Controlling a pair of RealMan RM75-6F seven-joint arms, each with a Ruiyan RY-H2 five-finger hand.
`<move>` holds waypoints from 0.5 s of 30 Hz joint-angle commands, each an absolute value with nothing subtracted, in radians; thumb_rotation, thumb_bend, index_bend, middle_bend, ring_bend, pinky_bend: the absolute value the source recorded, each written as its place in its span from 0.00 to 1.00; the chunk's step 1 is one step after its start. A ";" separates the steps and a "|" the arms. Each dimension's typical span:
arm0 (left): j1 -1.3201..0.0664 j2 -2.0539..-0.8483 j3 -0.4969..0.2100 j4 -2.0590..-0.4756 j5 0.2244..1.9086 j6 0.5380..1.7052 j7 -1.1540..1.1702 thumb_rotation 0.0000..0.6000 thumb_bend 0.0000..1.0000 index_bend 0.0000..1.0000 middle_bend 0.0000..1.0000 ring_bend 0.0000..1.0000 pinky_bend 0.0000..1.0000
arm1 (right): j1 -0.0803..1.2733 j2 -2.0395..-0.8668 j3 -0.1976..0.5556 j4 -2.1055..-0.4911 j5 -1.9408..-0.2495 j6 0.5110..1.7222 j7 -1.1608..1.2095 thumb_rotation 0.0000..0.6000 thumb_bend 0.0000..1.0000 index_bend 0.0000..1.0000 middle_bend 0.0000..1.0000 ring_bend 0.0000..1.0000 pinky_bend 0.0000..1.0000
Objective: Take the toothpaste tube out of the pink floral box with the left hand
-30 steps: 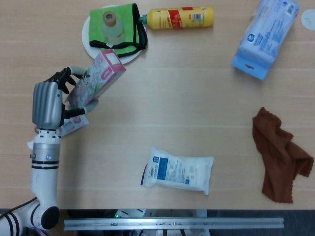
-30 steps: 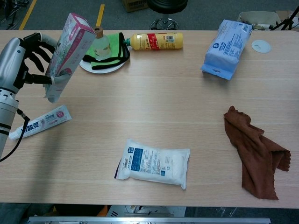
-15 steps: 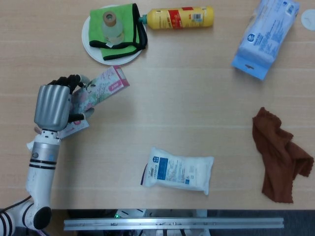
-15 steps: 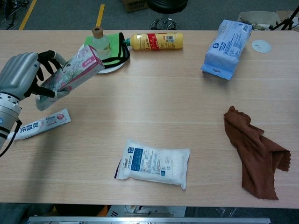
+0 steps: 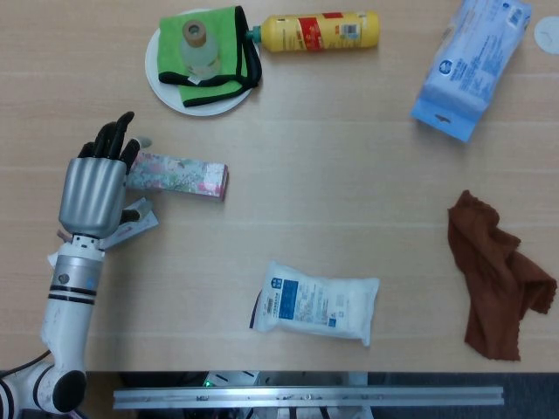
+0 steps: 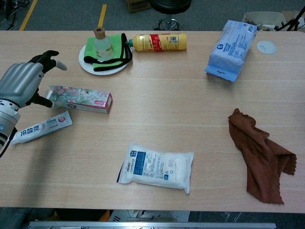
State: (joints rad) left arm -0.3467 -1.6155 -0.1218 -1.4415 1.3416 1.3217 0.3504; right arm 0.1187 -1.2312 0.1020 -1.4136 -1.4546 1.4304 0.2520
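The pink floral box [image 5: 178,173] [image 6: 80,98] lies flat on the table, its long side running left to right. My left hand [image 5: 93,187] [image 6: 23,86] hovers at the box's left end with fingers spread, holding nothing. The toothpaste tube [image 6: 41,127] lies on the table just in front of the box, outside it; in the head view only its end [image 5: 137,217] shows beside the hand. My right hand is not seen in either view.
A white plate [image 5: 166,87] with a green cloth and small bottle stands behind the box. A yellow bottle [image 5: 323,31] lies beside it. A white packet [image 5: 316,302] lies front centre, a blue pack [image 5: 470,65] back right, a brown cloth [image 5: 496,276] at the right.
The left hand lowered the tilted box until it lay flat on the table, then let go and spread its fingers. The tube stayed where it was.
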 commanded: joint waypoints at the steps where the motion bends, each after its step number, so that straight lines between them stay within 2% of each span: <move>1: -0.345 -1.606 -0.122 -1.453 1.350 1.327 0.331 1.00 0.00 0.26 0.08 0.13 0.33 | 0.118 -1.231 0.102 -1.415 -1.457 1.433 0.253 1.00 0.31 0.43 0.40 0.28 0.40; 6: -0.336 -1.589 -0.116 -1.460 1.413 1.372 0.219 1.00 0.00 0.29 0.14 0.16 0.33 | 0.111 -1.228 0.099 -1.425 -1.476 1.459 0.255 1.00 0.31 0.43 0.40 0.28 0.40; 11: -0.320 -1.508 -0.101 -1.496 1.508 1.419 -0.060 1.00 0.00 0.35 0.21 0.21 0.34 | 0.096 -1.219 0.093 -1.445 -1.512 1.511 0.252 1.00 0.31 0.43 0.40 0.28 0.40; 15: -0.298 -1.445 -0.089 -1.494 1.572 1.487 -0.131 1.00 0.00 0.38 0.26 0.23 0.35 | 0.081 -1.211 0.086 -1.463 -1.541 1.552 0.237 1.00 0.31 0.43 0.40 0.28 0.40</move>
State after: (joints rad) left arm -0.3185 -1.5027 -0.1024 -1.4830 1.5128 1.4308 -0.0660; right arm 0.0871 -1.2149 0.0892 -1.4557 -1.5317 1.5419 0.2432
